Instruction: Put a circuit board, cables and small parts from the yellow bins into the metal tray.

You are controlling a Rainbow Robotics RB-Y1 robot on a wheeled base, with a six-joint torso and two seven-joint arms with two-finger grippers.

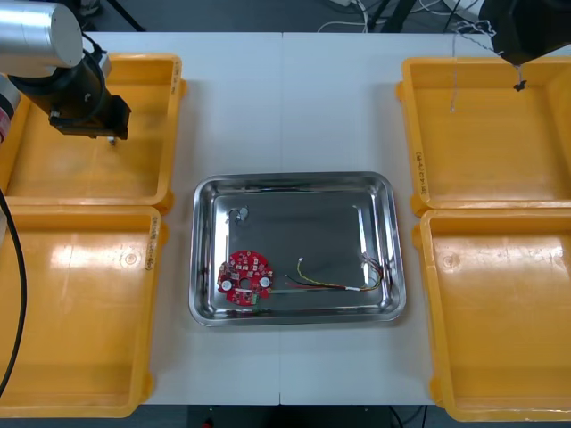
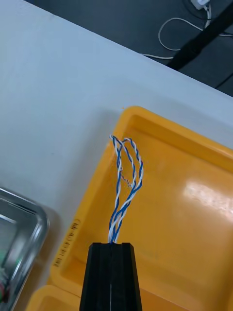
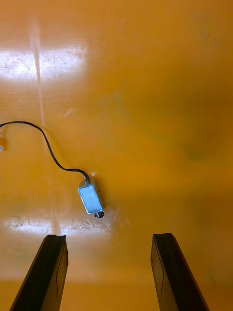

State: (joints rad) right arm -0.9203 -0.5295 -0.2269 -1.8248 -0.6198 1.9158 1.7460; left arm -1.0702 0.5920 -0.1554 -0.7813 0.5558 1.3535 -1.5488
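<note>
Right jaws clamp twisted cable [image 2: 117, 222]; left jaws gape.

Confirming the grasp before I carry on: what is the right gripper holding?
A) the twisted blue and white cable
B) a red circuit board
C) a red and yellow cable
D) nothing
A: the right gripper is shut on the twisted blue and white cable, looping out over a yellow bin.

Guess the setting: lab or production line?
Likely a lab kitting bench: yellow bins flank a metal tray with a red circuit board; right gripper holds a twisted blue and white cable, left gripper hovers open over the far left bin.
</note>
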